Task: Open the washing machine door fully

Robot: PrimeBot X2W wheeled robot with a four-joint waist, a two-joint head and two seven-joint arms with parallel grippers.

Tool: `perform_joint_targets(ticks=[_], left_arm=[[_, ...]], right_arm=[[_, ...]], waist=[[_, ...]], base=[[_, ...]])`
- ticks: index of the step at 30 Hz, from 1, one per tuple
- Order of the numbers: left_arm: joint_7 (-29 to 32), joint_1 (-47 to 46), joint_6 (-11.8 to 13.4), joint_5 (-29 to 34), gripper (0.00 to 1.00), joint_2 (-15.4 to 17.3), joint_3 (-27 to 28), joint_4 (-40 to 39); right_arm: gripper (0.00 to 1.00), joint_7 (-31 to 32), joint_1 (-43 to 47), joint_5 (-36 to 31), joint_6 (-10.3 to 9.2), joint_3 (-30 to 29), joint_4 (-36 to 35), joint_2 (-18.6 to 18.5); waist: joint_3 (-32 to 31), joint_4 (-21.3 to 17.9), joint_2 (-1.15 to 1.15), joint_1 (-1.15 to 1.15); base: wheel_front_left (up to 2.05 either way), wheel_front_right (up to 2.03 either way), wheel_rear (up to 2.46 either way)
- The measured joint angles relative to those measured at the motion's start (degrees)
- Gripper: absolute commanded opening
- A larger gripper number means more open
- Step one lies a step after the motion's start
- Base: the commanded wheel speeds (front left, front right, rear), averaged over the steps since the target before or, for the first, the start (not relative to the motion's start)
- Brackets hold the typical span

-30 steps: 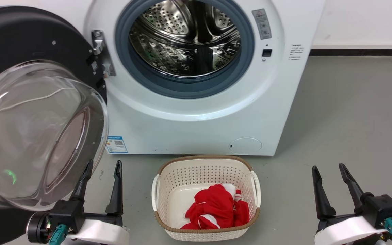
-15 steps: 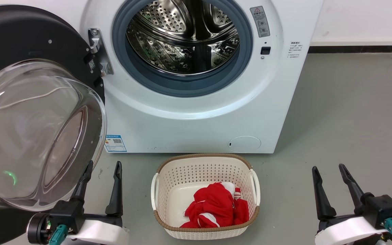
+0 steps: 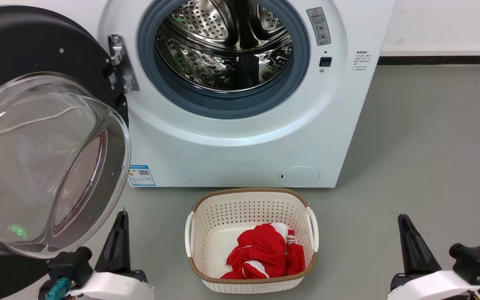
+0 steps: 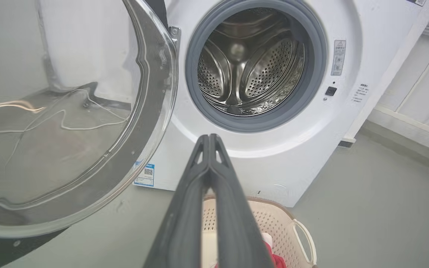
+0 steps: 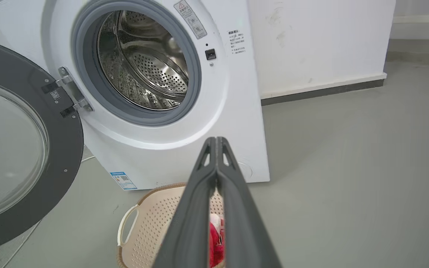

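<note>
Nearest me, the left gripper and the right gripper hung low, fingers pressed together on nothing. Just past the left one the door stood swung wide off the washing machine's left side. It looked heavy and slick, its glass bowl breakable, so I'd push the black rim.

Head camera high, angled down; 2 wrist cameras low, all 3 toward the washing machine
</note>
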Motion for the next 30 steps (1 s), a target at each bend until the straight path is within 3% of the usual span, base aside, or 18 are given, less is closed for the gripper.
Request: perform_joint_targets(ticks=[10,30], left_arm=[[2.6,-0.8,0.0,-11.7,0.00,0.0,0.4,0.7],[6.5,-2.4,-0.1,-29.0,0.00,0.0,1.0,2.3]], right_arm=[[0.00,2.1,-1.2,12.0,0.00,-0.2,1.1,-0.4],[0.00,5.2,-3.4,29.5,-0.01,-0.7,2.2,-0.8]], waist=[[0.0,0.0,0.00,0.00],[0.1,-0.1,0.00,0.00]], base=[[0.00,0.00,0.00],[0.00,0.00,0.00]])
